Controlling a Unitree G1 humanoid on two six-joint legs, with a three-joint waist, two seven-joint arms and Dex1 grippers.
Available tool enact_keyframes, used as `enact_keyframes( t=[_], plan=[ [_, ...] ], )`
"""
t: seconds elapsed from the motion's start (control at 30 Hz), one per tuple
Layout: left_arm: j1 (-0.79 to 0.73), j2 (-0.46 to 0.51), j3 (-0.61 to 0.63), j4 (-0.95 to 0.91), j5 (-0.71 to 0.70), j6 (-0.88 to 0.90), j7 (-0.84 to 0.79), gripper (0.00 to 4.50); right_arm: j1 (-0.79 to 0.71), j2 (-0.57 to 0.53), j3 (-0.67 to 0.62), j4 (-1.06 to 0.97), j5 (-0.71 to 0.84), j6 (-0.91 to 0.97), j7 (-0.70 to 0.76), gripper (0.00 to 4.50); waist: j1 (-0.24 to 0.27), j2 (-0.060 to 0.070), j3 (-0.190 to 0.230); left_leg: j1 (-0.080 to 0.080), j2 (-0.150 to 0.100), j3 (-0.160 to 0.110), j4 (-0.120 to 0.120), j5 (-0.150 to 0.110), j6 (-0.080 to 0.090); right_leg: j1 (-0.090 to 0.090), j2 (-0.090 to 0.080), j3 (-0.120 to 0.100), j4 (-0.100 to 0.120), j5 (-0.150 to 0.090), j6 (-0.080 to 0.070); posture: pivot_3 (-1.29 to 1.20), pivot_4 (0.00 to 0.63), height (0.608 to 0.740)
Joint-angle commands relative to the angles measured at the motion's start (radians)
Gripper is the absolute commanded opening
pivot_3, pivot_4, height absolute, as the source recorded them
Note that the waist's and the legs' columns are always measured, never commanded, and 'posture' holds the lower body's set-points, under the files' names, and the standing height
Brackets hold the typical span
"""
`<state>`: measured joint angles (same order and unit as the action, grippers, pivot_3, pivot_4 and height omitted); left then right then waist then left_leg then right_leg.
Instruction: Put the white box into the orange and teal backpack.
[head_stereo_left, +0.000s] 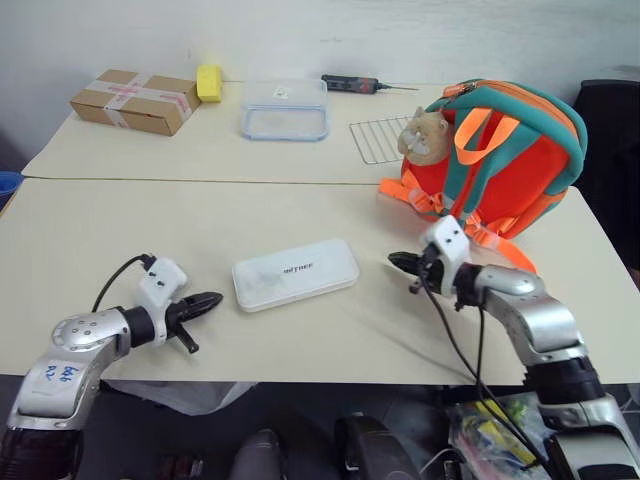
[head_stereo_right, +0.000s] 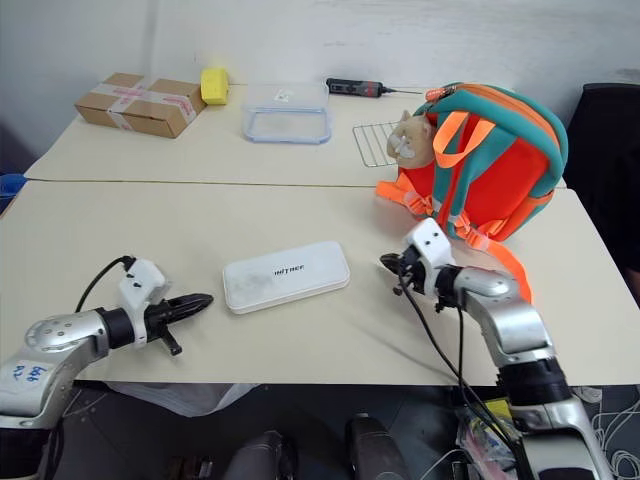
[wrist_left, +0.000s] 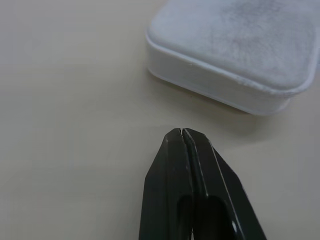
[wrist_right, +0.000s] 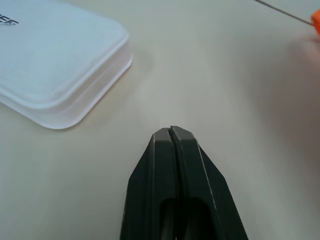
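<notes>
White box flat at table centre, untouched. Left gripper at its 9 o'clock, right gripper at its 3 o'clock; both pinched closed, empty, near but clear of box. Backpack upright at 2 o'clock, well apart; zip state unclear. Nothing done; lift and insertion remain. Beige table; second table behind carries cardboard box, clear container, wire rack. White wall.

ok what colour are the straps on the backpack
Orange straps against teal trim on the backpack, clearest in the left eye view.
</notes>
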<state>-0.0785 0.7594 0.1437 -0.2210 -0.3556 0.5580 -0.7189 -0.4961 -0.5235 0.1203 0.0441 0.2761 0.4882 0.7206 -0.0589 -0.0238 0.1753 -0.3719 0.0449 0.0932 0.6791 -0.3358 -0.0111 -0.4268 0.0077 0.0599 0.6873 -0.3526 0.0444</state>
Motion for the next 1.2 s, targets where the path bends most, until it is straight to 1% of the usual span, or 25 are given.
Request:
enact_keyframes(
  t=[0.03, 0.2, 0.33, 0.43, 0.6, 0.7, 0.77, 0.83, 0.87, 0.93, 0.97, 1.0, 1.1, 1.13, 1.2],
  plan=[
    [-0.046, -0.009, 0.009, 0.008, -0.002, 0.007, 0.010, 0.01, -0.042, 0.036, 0.016, 0.012, -0.030, -0.029, -0.009, 0.00, 0.000, 0.000, 0.000, 0.000, 0.000, 0.000, 0.000, 0.000, 0.000, 0.000, 0.000, 0.000, 0.000, 0.000, 0.000, 0.00, 0.150, 0.740],
    [-0.110, -0.059, -0.003, 0.048, -0.026, 0.023, 0.004, 0.01, -0.048, 0.075, 0.022, -0.005, -0.035, -0.006, -0.009, 0.00, 0.002, 0.000, 0.000, 0.000, 0.000, 0.000, 0.001, 0.000, 0.000, 0.000, 0.000, 0.000, 0.001, 0.000, 0.000, 0.00, 0.150, 0.740],
    [-0.161, -0.090, -0.069, 0.121, 0.006, -0.020, -0.044, 0.01, 0.037, 0.052, 0.020, -0.130, -0.008, 0.054, 0.019, 0.00, 0.006, 0.000, 0.000, 0.000, 0.000, -0.001, 0.001, 0.000, 0.000, 0.000, 0.000, -0.001, 0.001, 0.000, 0.000, 0.00, 0.150, 0.740],
    [-0.231, -0.117, -0.083, 0.185, 0.007, -0.024, -0.051, 0.01, 0.107, 0.025, 0.003, -0.230, 0.008, 0.100, 0.020, 0.00, 0.009, 0.000, 0.000, 0.000, 0.000, -0.001, 0.002, 0.000, 0.000, 0.001, -0.001, -0.001, 0.001, 0.000, 0.000, 0.00, 0.150, 0.740],
    [-0.299, -0.122, -0.100, 0.266, 0.038, -0.060, -0.070, 0.01, 0.179, 0.005, -0.050, -0.337, 0.033, 0.167, -0.010, 0.00, 0.005, 0.000, 0.000, 0.000, 0.000, -0.001, 0.003, 0.000, 0.000, 0.000, 0.000, -0.001, 0.002, 0.000, 0.000, 0.00, 0.150, 0.740],
    [-0.329, -0.091, -0.091, 0.328, 0.041, -0.049, -0.104, 0.01, 0.196, 0.000, -0.073, -0.338, 0.020, 0.168, -0.034, 0.00, 0.002, 0.000, 0.000, 0.000, 0.000, -0.001, 0.002, 0.000, 0.000, 0.000, 0.000, -0.001, 0.002, 0.000, 0.000, 0.00, 0.150, 0.740],
    [-0.355, -0.071, -0.076, 0.374, 0.024, -0.004, -0.127, 0.40, 0.196, -0.002, -0.079, -0.322, 0.009, 0.157, -0.045, 0.00, 0.002, 0.000, 0.000, 0.000, 0.000, 0.000, 0.002, 0.000, 0.000, 0.000, 0.000, -0.001, 0.003, 0.000, 0.000, 0.00, 0.150, 0.740],
    [-0.384, -0.061, -0.053, 0.409, -0.031, 0.087, -0.165, 0.89, 0.192, -0.006, -0.077, -0.304, -0.003, 0.140, -0.051, 0.00, 0.003, 0.000, 0.000, 0.000, 0.000, -0.001, 0.002, 0.000, -0.001, 0.000, 0.000, -0.001, 0.003, 0.000, 0.000, 0.00, 0.150, 0.740],
    [-0.406, -0.059, -0.029, 0.427, -0.085, 0.165, -0.192, 1.19, 0.189, -0.008, -0.076, -0.296, -0.010, 0.133, -0.053, 0.00, 0.003, 0.000, 0.000, 0.000, 0.000, -0.001, 0.002, 0.000, -0.001, 0.000, 0.000, -0.001, 0.003, 0.000, 0.000, 0.00, 0.150, 0.740],
    [-0.475, -0.053, 0.050, 0.474, -0.237, 0.414, -0.236, 1.84, 0.185, -0.011, -0.074, -0.284, -0.016, 0.122, -0.053, 0.00, 0.004, 0.000, 0.000, 0.000, 0.000, -0.001, 0.003, 0.000, 0.000, 0.000, 0.000, -0.001, 0.002, 0.000, 0.000, 0.00, 0.150, 0.740],
    [-0.503, -0.043, 0.069, 0.492, -0.278, 0.495, -0.250, 2.14, 0.184, -0.012, -0.074, -0.282, -0.017, 0.118, -0.053, 0.00, 0.005, -0.001, 0.000, -0.001, 0.000, -0.001, 0.003, 0.000, 0.000, 0.000, 0.000, -0.001, 0.003, 0.000, 0.000, 0.00, 0.150, 0.740],
    [-0.530, -0.033, 0.077, 0.512, -0.300, 0.564, -0.254, 2.45, 0.185, -0.014, -0.074, -0.282, -0.016, 0.116, -0.051, 0.00, 0.005, -0.001, 0.000, -0.001, 0.000, -0.001, 0.004, 0.000, 0.000, -0.001, 0.000, -0.002, 0.003, 0.000, 0.000, 0.00, 0.150, 0.740],
    [-0.594, -0.015, 0.079, 0.570, -0.335, 0.700, -0.260, 3.44, 0.194, -0.017, -0.074, -0.287, -0.015, 0.112, -0.045, 0.00, 0.004, 0.000, 0.000, -0.002, 0.000, -0.001, 0.004, 0.000, -0.001, -0.001, 0.000, -0.002, 0.003, 0.000, 0.000, 0.00, 0.150, 0.740],
    [-0.609, -0.015, 0.073, 0.583, -0.335, 0.718, -0.258, 3.70, 0.197, -0.017, -0.073, -0.290, -0.015, 0.110, -0.045, 0.00, 0.004, 0.000, 0.000, -0.001, -0.001, -0.001, 0.004, 0.000, -0.001, -0.001, 0.000, -0.002, 0.003, 0.000, 0.000, 0.00, 0.150, 0.740],
    [-0.645, -0.026, 0.046, 0.625, -0.301, 0.737, -0.217, 4.39, 0.201, -0.016, -0.069, -0.291, -0.016, 0.104, -0.047, 0.00, 0.005, -0.001, 0.000, -0.001, 0.000, -0.001, 0.004, 0.000, -0.001, -0.001, 0.000, -0.002, 0.003, 0.000, 0.000, 0.00, 0.150, 0.740]
  ],
)
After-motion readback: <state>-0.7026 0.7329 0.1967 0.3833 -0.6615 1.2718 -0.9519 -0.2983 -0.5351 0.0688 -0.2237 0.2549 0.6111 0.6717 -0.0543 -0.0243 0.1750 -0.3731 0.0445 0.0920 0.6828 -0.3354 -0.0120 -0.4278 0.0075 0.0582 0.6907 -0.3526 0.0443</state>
